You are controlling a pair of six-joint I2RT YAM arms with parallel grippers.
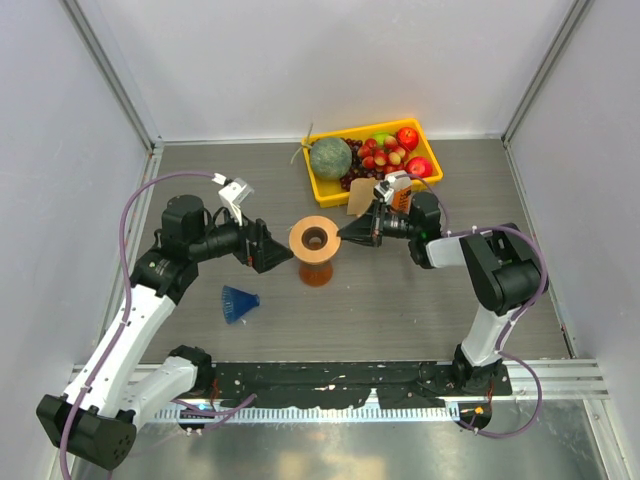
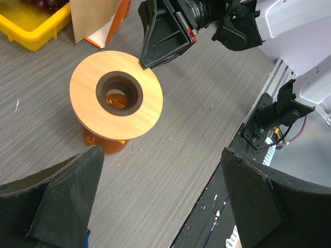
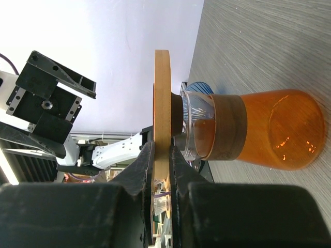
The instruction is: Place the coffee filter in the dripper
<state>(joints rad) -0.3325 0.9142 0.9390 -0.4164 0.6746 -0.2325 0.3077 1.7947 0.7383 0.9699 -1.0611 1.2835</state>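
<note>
The dark blue ribbed dripper (image 1: 238, 302) lies on its side on the table, left of centre; part of it shows behind the glass neck in the right wrist view (image 3: 199, 89). The tan paper coffee filter (image 1: 360, 197) leans by the orange-and-white carton (image 1: 399, 197); it also shows in the left wrist view (image 2: 95, 18). My right gripper (image 1: 346, 236) is shut on the rim of the wooden ring stand (image 3: 162, 93), one finger on each face. My left gripper (image 1: 275, 246) is open and empty, just left of the stand (image 2: 150, 98).
The wooden ring sits on an orange glass carafe (image 3: 279, 129) standing mid-table (image 1: 316, 272). A yellow tray (image 1: 322, 187) with a melon and several fruits stands at the back. The table's front edge and black rail (image 2: 248, 134) lie well forward of the left gripper.
</note>
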